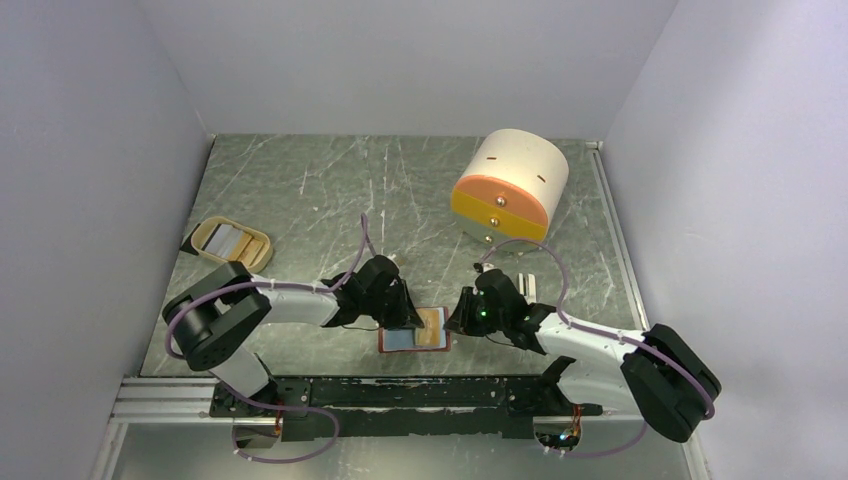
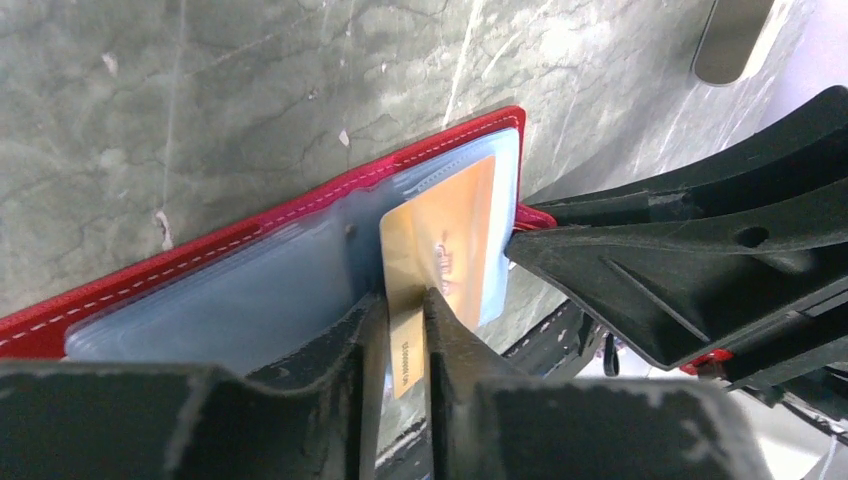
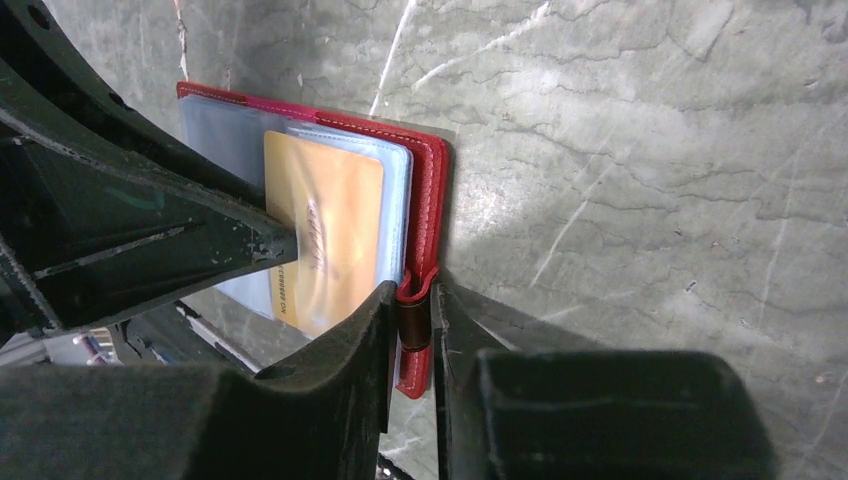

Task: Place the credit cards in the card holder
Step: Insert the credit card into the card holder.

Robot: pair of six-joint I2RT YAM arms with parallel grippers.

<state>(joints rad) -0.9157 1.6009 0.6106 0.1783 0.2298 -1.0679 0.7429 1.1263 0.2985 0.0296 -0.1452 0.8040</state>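
The card holder [image 1: 402, 340] lies open on the table between my two arms, a red wallet with pale blue pockets [image 2: 250, 300]. A gold credit card [image 2: 445, 235] sits partly inside its right-hand pocket, one corner sticking out. My left gripper [image 2: 402, 298] is slightly open at that corner. My right gripper [image 3: 412, 292] is shut on the card holder's red snap tab [image 3: 413, 345] at its right edge. In the top view the left gripper [image 1: 408, 318] and the right gripper [image 1: 456, 322] flank the gold credit card [image 1: 433, 327]. More credit cards [image 1: 226, 238] lie in the tray.
A beige oval tray [image 1: 252, 246] sits at the left of the table. A big cream-and-orange cylinder [image 1: 510, 185] lies at the back right. Both arms reach in low over the near middle, their fingertips a few centimetres apart.
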